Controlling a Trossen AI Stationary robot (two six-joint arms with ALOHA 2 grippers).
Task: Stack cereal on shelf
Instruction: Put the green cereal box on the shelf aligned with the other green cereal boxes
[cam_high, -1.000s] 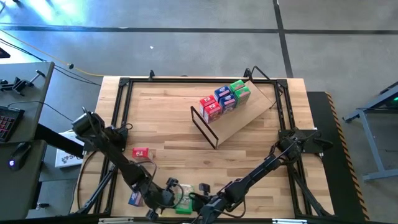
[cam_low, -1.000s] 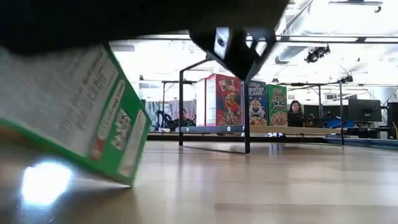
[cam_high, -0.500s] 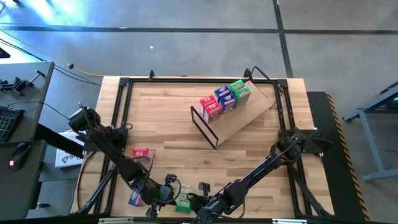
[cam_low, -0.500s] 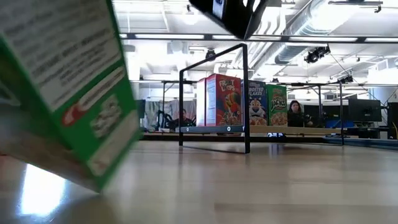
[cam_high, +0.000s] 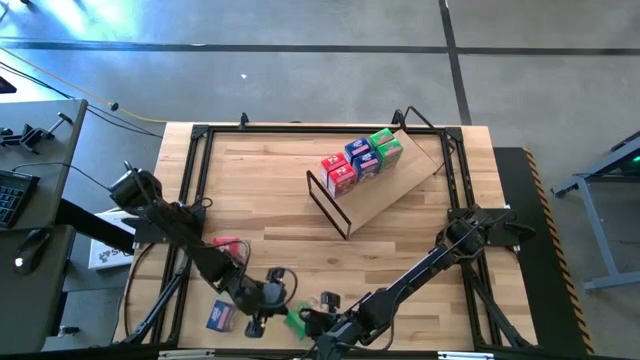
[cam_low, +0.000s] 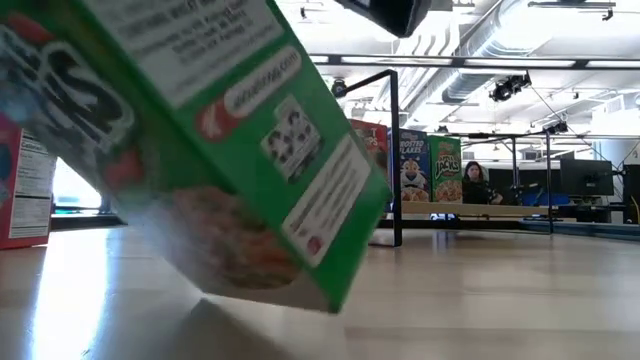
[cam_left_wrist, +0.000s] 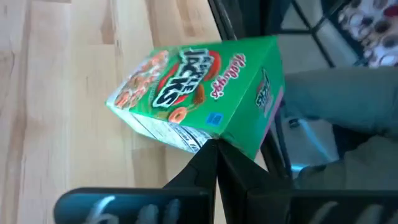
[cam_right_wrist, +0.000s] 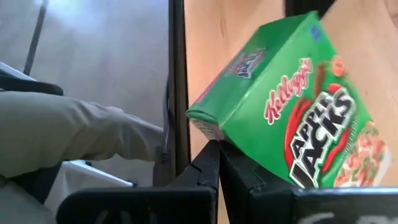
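Observation:
A green Apple Jacks cereal box (cam_high: 296, 320) hangs tilted near the table's near edge, between my two grippers. It fills much of the left half of the low view (cam_low: 200, 150). My left gripper (cam_high: 268, 298) is shut at one of its long sides and my right gripper (cam_high: 318, 324) is shut at the opposite side. The slanted plywood shelf (cam_high: 395, 185), with a black wire frame (cam_high: 325, 200) at its lower edge, carries red (cam_high: 340, 173), blue (cam_high: 362, 160) and green (cam_high: 385, 148) boxes. A red box (cam_high: 228, 243) and a blue box (cam_high: 220, 315) lie on the table. My left gripper's shut fingertips meet the box at the lower edge of its white nutrition side (cam_left_wrist: 199, 140), coming slanted down from the table's left. I cannot tell whether they pinch anything. The box is tilted, its printed front up. My right gripper's shut fingertips meet the opposite long side (cam_right_wrist: 208, 130) below the printed front, coming from the table's right. The box hides the tips. The box slants, its lowest corner (cam_low: 330, 305) just above or at the tabletop.
The black table frame (cam_high: 200, 180) runs around the wooden top. A person's grey clothed limb shows past the near edge (cam_right_wrist: 68, 134). Another person (cam_low: 475, 182) sits beyond the table.
My left gripper has gone toward the far edge and a little to the right. The green box has turned and risen. In the low view it has swung from the left toward the middle, uncovering the red box behind it.

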